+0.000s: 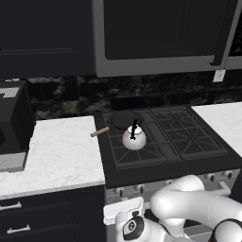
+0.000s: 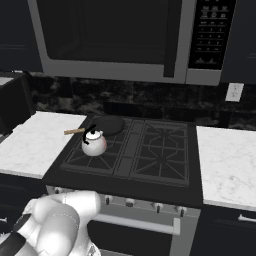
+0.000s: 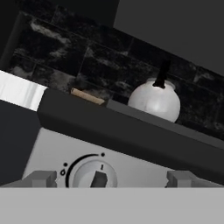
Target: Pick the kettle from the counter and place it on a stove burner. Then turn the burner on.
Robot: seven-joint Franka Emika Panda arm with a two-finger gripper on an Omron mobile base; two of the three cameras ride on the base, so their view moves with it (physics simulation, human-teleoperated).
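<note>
Silvery-white and squat, the kettle [image 1: 134, 137] sits upright on the stove burner [image 1: 133, 148], the front-left square of black cast-iron grate on the cooktop, its thin black handle arched above the body. At about eleven o'clock from it, just beside it and perhaps touching, lies a dark pan [image 1: 124, 118] whose wooden handle [image 1: 99, 132] pokes toward nine o'clock, out over the edge of the white marbled surface [image 1: 61, 151]. So the placing looks done, and what remains is the burner. In the hand view the arm is low against the stove front, looking up at a round knob [image 3: 94, 173] with a dark pointer set in a pale control panel; the kettle rises beyond the cooktop edge at about one o'clock from it. Two grey finger tips [image 3: 40, 179] stand far apart at the bottom of that view with the knob between them, so the jaws are wide and hold nothing. The main risk is choosing wrongly: several knobs line the stove front, and I cannot be sure from this angle that the one ahead drives the front-left burner. Closing off-centre could also let the tips slip round the knob rather than turn it
</note>
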